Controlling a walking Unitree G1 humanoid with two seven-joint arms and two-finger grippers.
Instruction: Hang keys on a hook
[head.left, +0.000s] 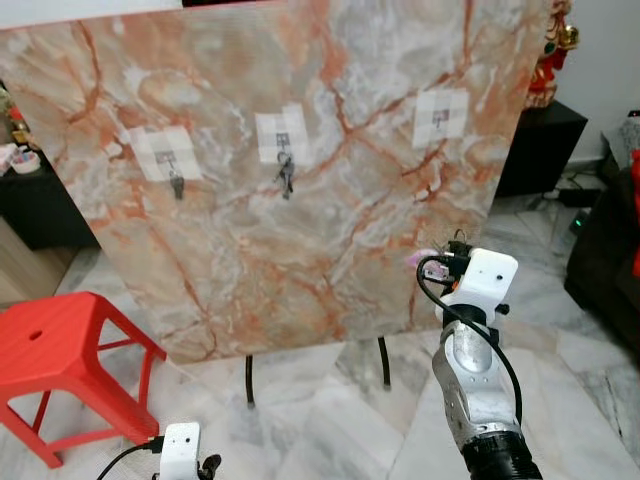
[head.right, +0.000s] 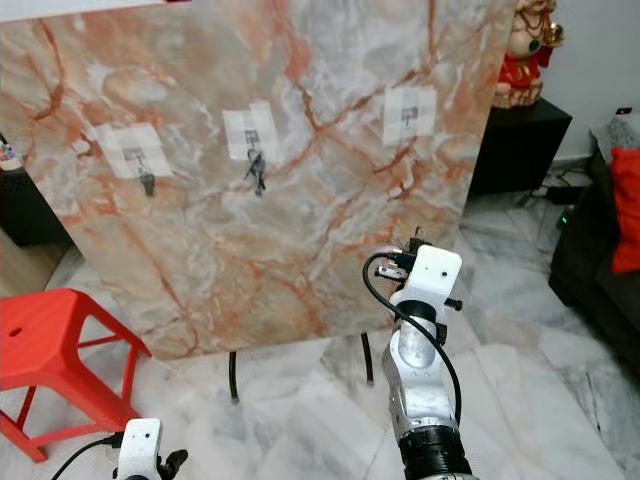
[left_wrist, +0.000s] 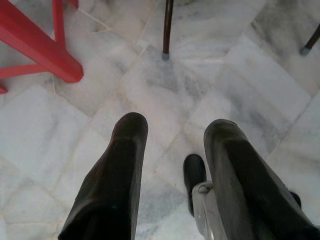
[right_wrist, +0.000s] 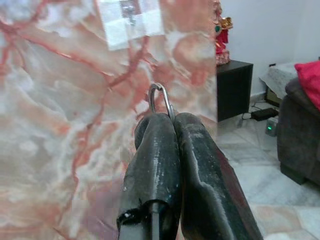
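Left to right: red stool (head.left: 62, 355) beside the marble board (head.left: 300, 200); left gripper (left_wrist: 175, 145) idle low, fingers parted; two hooks taken, right hook (head.left: 440, 118) free. Right gripper (right_wrist: 167, 122) pinched tight on key ring (right_wrist: 159, 97), below that hook. Likely next: lifting, then threading. No obstruction between.

A marble-patterned board (head.left: 300, 190) stood upright on thin dark legs (head.left: 249, 379) on the pale marble floor (head.left: 330, 420). Three white adhesive hooks sat in a row across its upper part: the hook at 9 o'clock (head.left: 165, 153) carried a key (head.left: 177, 186), the middle hook (head.left: 282, 136) carried a bunch of keys (head.left: 286, 175), and the hook at 3 o'clock (head.left: 441, 118) was bare. A red stool (head.left: 62, 350) stood on the floor at 8 o'clock.
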